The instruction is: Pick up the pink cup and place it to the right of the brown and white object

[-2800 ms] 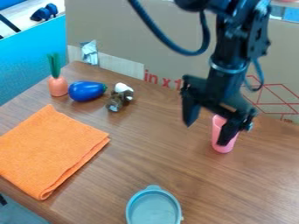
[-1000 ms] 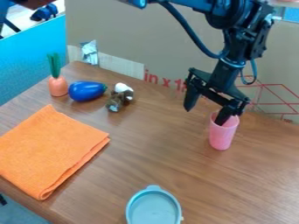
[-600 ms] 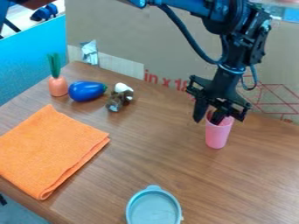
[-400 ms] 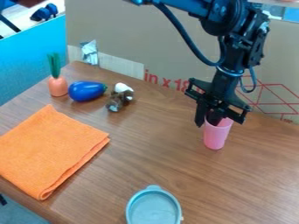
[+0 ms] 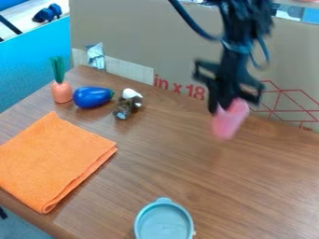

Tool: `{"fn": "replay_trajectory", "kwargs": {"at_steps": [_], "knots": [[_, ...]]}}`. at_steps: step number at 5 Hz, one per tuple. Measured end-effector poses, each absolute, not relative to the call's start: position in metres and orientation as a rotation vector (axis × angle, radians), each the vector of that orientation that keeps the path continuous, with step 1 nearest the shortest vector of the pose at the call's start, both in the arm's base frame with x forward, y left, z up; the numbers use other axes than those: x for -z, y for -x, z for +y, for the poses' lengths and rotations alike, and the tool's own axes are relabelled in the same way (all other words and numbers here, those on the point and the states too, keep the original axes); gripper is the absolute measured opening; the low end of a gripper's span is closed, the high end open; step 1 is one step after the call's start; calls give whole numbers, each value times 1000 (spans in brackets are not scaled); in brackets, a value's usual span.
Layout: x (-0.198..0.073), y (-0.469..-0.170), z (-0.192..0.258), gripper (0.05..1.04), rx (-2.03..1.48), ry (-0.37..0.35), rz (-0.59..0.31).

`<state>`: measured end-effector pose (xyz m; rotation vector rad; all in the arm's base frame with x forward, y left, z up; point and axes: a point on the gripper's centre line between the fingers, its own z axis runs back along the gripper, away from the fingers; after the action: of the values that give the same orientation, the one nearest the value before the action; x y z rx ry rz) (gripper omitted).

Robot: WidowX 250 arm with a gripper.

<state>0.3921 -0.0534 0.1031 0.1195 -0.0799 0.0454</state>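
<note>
At the right, in front of the cardboard, hangs the black gripper (image 5: 224, 106), shut on the rim of a pink cup (image 5: 229, 122). One finger is outside the cup's left wall. The cup is tilted, its bottom toward the lower left, and held above the wooden table (image 5: 181, 154). Left of it, farther off, lie a small brown and white object (image 5: 128, 103), a blue eggplant (image 5: 93, 97) and an upright orange carrot with a green top (image 5: 61, 90).
An orange folded cloth (image 5: 53, 161) covers the table's left part. A grey-blue round container (image 5: 164, 223) stands at the front edge. Behind the table rises a cardboard wall (image 5: 149, 42), with a silvery wrapped piece (image 5: 96, 56) by its left end.
The gripper's fingers have closed on the cup's wall. The cup has risen from the table and tilted, shifting slightly left, while the other objects stay put.
</note>
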Motion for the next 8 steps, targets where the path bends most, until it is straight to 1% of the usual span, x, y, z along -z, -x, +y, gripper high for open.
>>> {"fn": "replay_trajectory", "kwargs": {"at_steps": [1,2,3,4,5,6,7,8], "knots": [[-121,-403,-13,101,-121,-129,-79],[-107,-407,11,101,-180,-82,-24],[-97,-412,35,101,-234,-2,-32],[-91,-412,43,101,-250,49,-31],[-85,-408,43,101,-255,68,-10],[-78,-403,43,101,-255,68,14],[-74,-399,46,101,-270,54,30],[-75,-398,54,101,-277,58,26]]}}
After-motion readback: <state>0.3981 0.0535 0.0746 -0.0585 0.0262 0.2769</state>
